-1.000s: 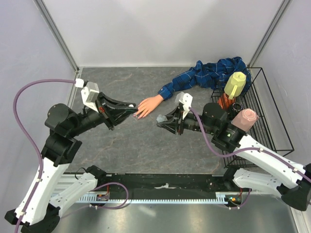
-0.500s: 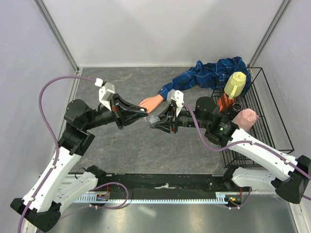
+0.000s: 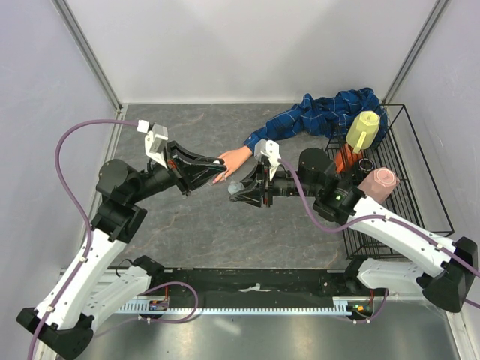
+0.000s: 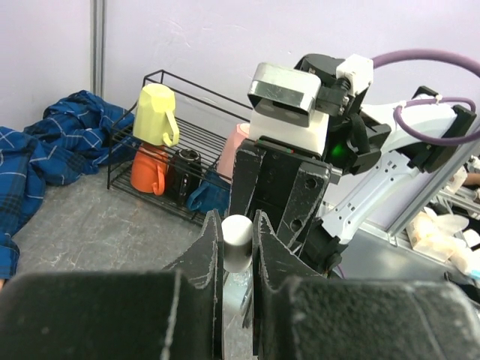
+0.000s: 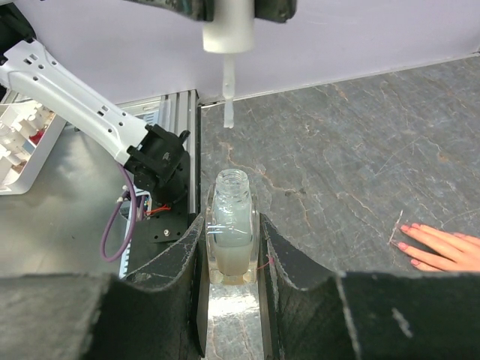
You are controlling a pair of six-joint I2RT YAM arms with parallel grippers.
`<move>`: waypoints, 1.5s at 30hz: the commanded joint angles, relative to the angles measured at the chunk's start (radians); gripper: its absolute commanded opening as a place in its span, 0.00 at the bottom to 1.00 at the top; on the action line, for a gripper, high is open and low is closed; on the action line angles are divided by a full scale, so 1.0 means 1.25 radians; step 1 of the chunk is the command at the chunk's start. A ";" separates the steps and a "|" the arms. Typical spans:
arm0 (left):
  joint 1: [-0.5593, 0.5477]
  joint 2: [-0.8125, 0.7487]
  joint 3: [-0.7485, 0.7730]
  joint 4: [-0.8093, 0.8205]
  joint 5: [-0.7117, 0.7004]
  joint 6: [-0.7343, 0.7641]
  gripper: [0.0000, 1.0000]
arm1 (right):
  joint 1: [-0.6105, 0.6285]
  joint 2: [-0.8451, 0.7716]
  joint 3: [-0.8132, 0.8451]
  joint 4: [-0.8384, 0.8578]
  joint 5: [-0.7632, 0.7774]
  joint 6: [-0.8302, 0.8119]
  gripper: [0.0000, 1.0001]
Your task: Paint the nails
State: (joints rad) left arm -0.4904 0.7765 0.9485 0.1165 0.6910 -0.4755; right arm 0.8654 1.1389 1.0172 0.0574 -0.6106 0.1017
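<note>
The peach mannequin hand [image 3: 234, 158] lies palm down on the table, coming out of a blue plaid sleeve [image 3: 319, 116]. Its pink nails [image 5: 409, 228] show at the right edge of the right wrist view. My left gripper [image 3: 220, 165] is shut on a white cap [image 4: 238, 238] whose brush [image 5: 227, 112] hangs down, just above and beyond the bottle's open neck. My right gripper [image 3: 235, 192] is shut on the small clear bottle [image 5: 231, 214], held upright a little in front of the hand's fingers. The left fingers partly cover the fingertips in the top view.
A black wire rack [image 3: 420, 195] stands at the right edge with a yellow mug [image 3: 364, 129], a pink cup [image 3: 377, 182] and an orange mug [image 4: 148, 171]. Grey stone-look tabletop [image 3: 187, 127] lies all around the hand. White walls close in the back and sides.
Both arms swung inward and met in front of the hand. In the last half second the left gripper, with the cap, shifted slightly up and back, and the right gripper edged left with the bottle.
</note>
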 commanded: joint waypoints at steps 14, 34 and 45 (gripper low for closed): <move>0.001 0.023 -0.030 0.095 -0.002 -0.088 0.02 | -0.004 0.014 0.051 0.046 -0.032 0.008 0.00; 0.001 0.026 -0.050 0.117 0.013 -0.107 0.02 | -0.004 0.022 0.054 0.049 -0.026 0.011 0.00; 0.001 0.028 -0.059 0.130 0.021 -0.118 0.02 | -0.003 0.024 0.053 0.050 -0.025 0.013 0.00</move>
State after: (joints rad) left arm -0.4904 0.8120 0.8795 0.2394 0.6914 -0.5922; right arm 0.8654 1.1664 1.0355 0.0673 -0.6247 0.1120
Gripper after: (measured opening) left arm 0.140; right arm 0.327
